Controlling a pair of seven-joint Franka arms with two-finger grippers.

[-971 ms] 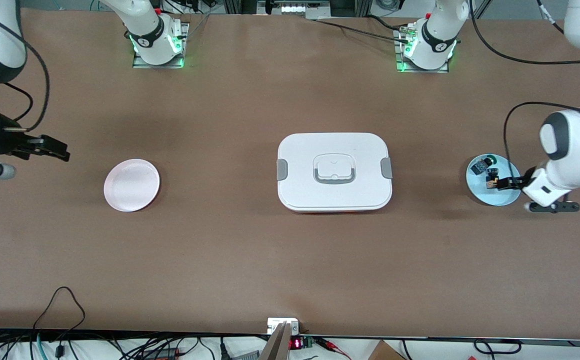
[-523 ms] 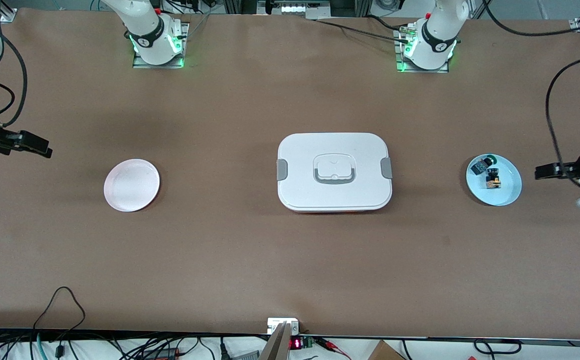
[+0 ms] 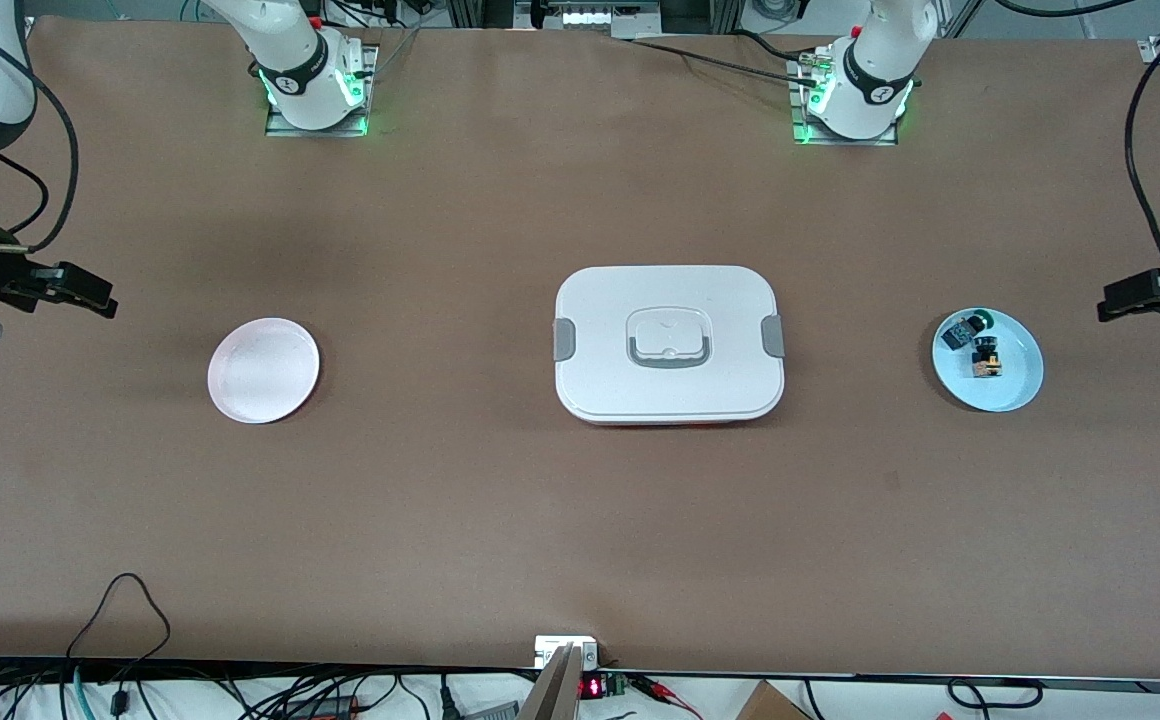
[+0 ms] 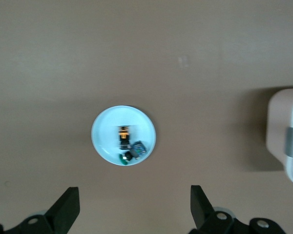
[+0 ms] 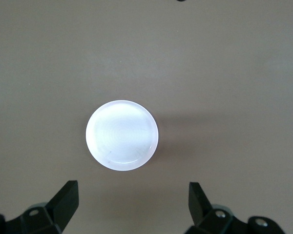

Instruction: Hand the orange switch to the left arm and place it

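Note:
The orange switch point(image 3: 987, 364) lies on a light blue plate point(image 3: 1020, 385) at the left arm's end of the table, and also shows in the left wrist view point(image 4: 123, 136). My left gripper point(image 3: 1130, 297) is open and empty, over the bare table between that plate and the table's end; its tips frame the left wrist view point(image 4: 135, 204). The white box point(image 3: 668, 343) stands mid-table, its corner showing in the left wrist view point(image 4: 285, 141). My right gripper point(image 3: 90, 292) is open and empty over the table's other end point(image 5: 133, 201).
A blue-bodied, green-capped switch point(image 3: 963, 329) shares the blue plate. An empty white plate point(image 3: 263, 370) lies toward the right arm's end and also shows in the right wrist view point(image 5: 122, 135). Cables run along the table's near edge point(image 3: 120, 610).
My left gripper has drawn back empty from the orange switch on the blue plate toward the table's end. The switch stays on the plate. My right gripper has shifted slightly.

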